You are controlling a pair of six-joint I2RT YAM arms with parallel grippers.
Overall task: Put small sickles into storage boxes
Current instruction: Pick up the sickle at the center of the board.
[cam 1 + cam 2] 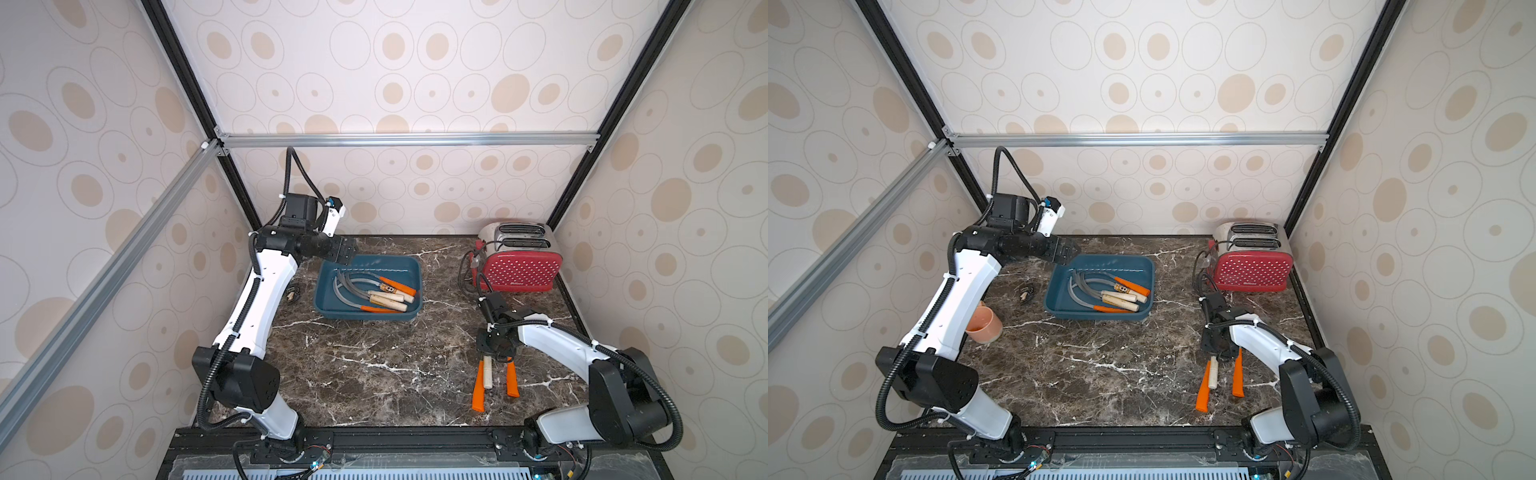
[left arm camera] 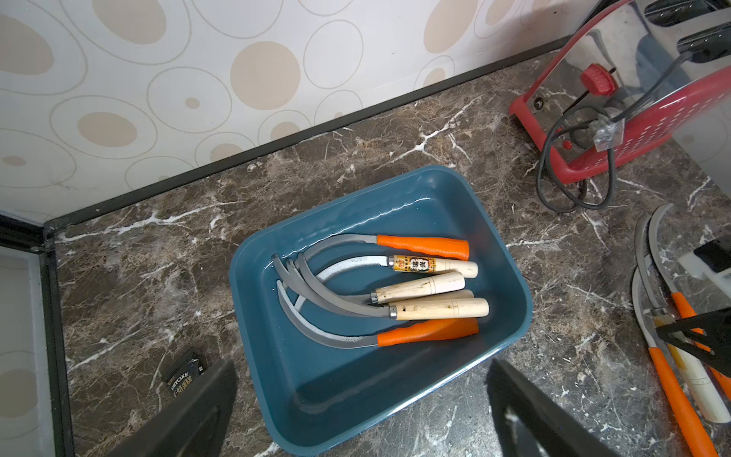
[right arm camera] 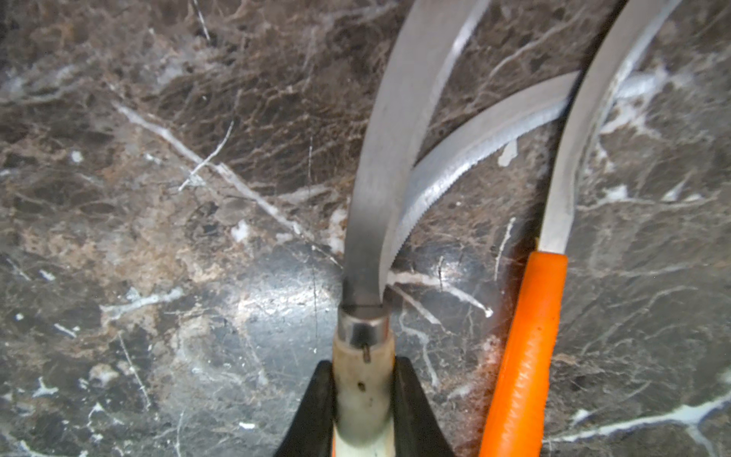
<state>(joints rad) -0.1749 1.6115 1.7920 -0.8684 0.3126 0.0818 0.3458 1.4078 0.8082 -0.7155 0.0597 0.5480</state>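
The right wrist view alone shows the grip: the right gripper [image 3: 364, 366] is clenched on the pale wooden handle of a small sickle [image 3: 395, 118], just behind its metal collar. Its blade lies across a serrated blade [image 3: 494, 126], and an orange-handled sickle [image 3: 526, 336] sits just beside it. In both top views the gripper body hides that contact; only three handles [image 1: 478, 386], two orange and one wood, stick out from under it on the table's right side. The left wrist view looks down into the teal storage box [image 2: 356, 209], where five or six sickles [image 2: 439, 308] lie side by side with their blades curving the same way. The left gripper [image 2: 362, 366] hangs over the box's far left corner, jaws wide apart and holding nothing. That view also reads a small dark packet [image 2: 184, 378] marked DRYCAKE. A peach cup [image 1: 986, 324] shows in a top view, beside the left arm. The table [image 1: 374, 374] is dark brown marble with white veins, and a red dotted toaster [image 1: 519, 266] stands at its far right. Cream wallpaper with tan ovals lines the aluminium-framed walls.
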